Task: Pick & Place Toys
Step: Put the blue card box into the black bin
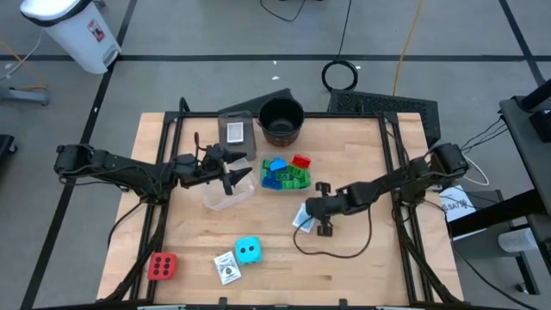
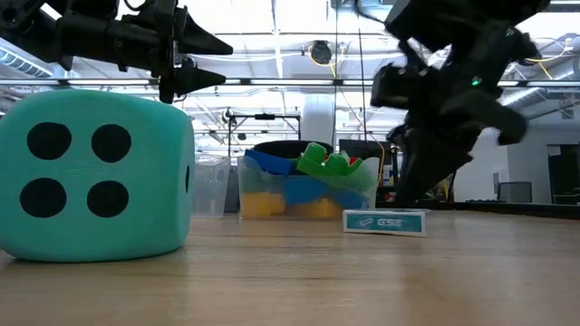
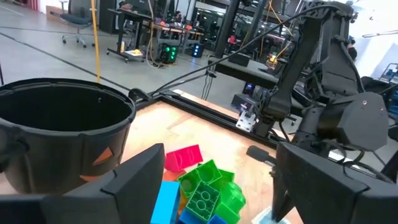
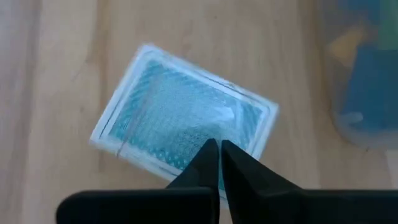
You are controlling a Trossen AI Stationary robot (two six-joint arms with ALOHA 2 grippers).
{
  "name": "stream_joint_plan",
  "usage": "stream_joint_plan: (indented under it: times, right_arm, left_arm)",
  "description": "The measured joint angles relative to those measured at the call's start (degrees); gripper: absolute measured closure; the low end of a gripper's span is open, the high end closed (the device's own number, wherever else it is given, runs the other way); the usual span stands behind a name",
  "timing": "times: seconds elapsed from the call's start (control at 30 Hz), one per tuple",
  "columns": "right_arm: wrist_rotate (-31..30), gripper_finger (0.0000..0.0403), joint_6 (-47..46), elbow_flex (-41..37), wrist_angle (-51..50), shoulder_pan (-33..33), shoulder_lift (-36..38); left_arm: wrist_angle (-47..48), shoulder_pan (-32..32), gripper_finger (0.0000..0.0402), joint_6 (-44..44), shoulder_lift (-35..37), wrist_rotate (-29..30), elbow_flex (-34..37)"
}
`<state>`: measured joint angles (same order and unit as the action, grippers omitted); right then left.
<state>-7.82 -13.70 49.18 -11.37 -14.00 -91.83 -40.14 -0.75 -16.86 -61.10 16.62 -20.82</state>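
Note:
A blue card with a white border (image 4: 180, 106) lies flat on the wooden table (image 1: 362, 258), right of centre; it also shows in the high view (image 1: 300, 221) and the low view (image 2: 385, 222). My right gripper (image 4: 219, 146) is shut and points down over the card's edge. My left gripper (image 1: 234, 177) is open and empty, held above an empty clear tub (image 1: 225, 195). A clear tub (image 1: 284, 175) holds blue, green and red blocks (image 3: 205, 190). A cyan dotted cube (image 1: 248, 251), a red dotted cube (image 1: 161, 266) and a second card (image 1: 227, 269) rest on the table near its front edge. My right gripper's shut fingertips (image 4: 208, 155) come from above, pointing down, over one long edge of the card (image 4: 186, 163). I cannot tell whether they touch it. The card lies flat on the table.
A black round pot (image 1: 281, 119) stands at the far edge, with a dark grey tub holding a card (image 1: 237, 131) to its left. A cable (image 1: 331, 250) loops on the table below my right arm. Bare wood lies at the front right.

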Motion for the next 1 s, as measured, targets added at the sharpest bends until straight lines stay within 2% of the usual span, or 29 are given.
stream_joint_plan:
  times: [0.07, 0.2, 0.27, 0.37, 0.53, 0.73, 0.83, 1.0]
  right_arm:
    - [-0.94, 0.0402, 2.44, -0.06, -0.03, -0.85, 0.94]
    - [-11.66, 0.0402, 3.11, -0.03, -4.75, -2.03, 3.01]
    - [-13.06, 0.0402, 3.04, -0.58, -4.21, -1.92, 3.08]
    - [-8.49, 0.0402, 3.48, -2.66, -1.67, -1.08, 2.99]
    - [2.7, 0.0402, 2.17, -4.62, -0.43, 0.37, 2.55]
    - [24.39, 0.0403, -1.77, -4.93, -0.5, -0.34, 3.6]
    - [25.15, 0.0403, 1.15, -5.13, 4.1, -1.76, 4.85]
    - [19.54, 0.0402, 8.06, -5.0, 13.13, -4.26, 6.81]
  left_arm:
    - [0.04, 0.12, 0.0085, -0.01, 0.0, 0.0, 0.0]
    - [0.4, 0.26, 0.0088, -0.57, 0.0, -0.07, 0.0]
    - [1.13, 0.26, 0.0091, -1.35, -0.01, -0.08, 0.01]
    - [1.63, 0.26, 0.0091, -1.79, -0.02, -0.04, 0.01]
    - [1.68, 0.26, 0.0083, -2.36, -0.02, -0.07, 0.02]
    - [1.44, 0.26, 0.0088, -2.09, -0.02, -0.06, 0.02]
    - [1.42, 0.26, 0.0091, -1.91, -0.02, -0.05, 0.02]
    - [1.4, 0.26, 0.0085, -1.9, -0.02, -0.06, 0.02]
